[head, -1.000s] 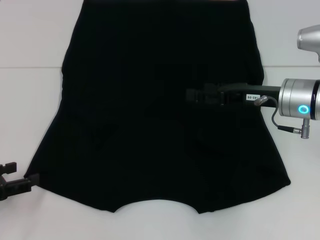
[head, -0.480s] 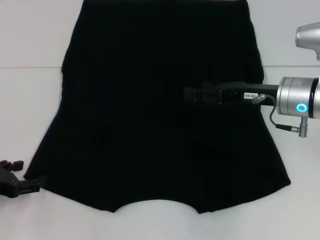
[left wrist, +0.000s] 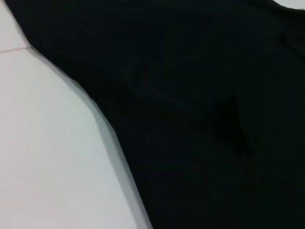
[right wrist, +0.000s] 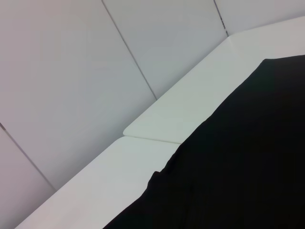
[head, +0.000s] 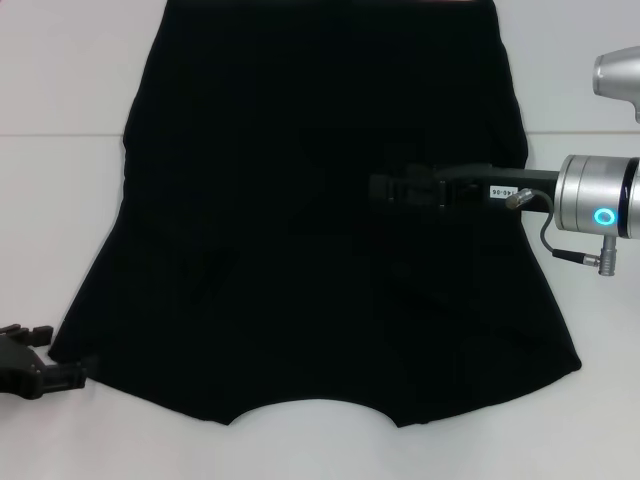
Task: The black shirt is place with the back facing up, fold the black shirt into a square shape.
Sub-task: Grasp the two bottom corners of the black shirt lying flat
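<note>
Two grippers: both in the head view, one at each side of the garment.
Black shirt (head: 320,220): spread flat on the white table (head: 60,200), its curved neckline at the near edge and its hem at the far edge; it fills most of the surface between the two arms.
Left gripper (head: 85,368): low at the near left, its tip right at the shirt's near-left corner, the shirt stretching away from it to the right and forward. Whether the tip touches the cloth cannot be told; its fingers are spread.
Left wrist view: the shirt's slanting edge (left wrist: 109,119) runs across it, black cloth on one side and bare table (left wrist: 43,157) on the other; none of that arm's own fingers appear.
Right gripper (head: 380,188): reaching in from the right, lying level above the shirt's right half, pointing toward its middle; the shirt lies beneath it and spreads around its tip. Black on black, so its finger state cannot be told.
Right wrist view: the shirt's edge (right wrist: 224,167) on the table (right wrist: 167,119), with pale wall panels (right wrist: 71,81) beyond.
</note>
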`<state>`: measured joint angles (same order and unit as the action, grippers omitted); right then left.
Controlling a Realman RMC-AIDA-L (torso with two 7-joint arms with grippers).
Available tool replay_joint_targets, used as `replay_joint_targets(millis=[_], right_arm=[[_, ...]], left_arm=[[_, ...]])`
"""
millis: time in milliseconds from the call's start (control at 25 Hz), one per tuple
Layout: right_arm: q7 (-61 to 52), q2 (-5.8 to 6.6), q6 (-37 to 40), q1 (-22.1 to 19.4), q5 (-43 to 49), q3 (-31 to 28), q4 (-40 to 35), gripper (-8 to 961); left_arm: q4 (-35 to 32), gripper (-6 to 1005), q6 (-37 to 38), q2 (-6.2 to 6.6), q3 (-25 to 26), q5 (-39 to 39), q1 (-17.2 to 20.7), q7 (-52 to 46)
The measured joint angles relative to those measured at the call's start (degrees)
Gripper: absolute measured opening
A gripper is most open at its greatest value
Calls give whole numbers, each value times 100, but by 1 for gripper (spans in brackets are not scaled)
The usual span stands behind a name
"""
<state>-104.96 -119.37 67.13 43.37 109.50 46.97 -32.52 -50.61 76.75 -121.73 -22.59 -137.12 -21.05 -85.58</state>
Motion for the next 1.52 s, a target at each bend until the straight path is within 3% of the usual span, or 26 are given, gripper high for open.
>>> replay_joint_targets(millis=[1240,1520], right_arm=[[26,3,12,-40,-9,-13,-43,850],[29,2,17,-45,-9,-13,-42,849]], left_arm=[[23,739,330,21,-4,-88,-196,-104],[24,449,343,37,0,-89,-192,-108]])
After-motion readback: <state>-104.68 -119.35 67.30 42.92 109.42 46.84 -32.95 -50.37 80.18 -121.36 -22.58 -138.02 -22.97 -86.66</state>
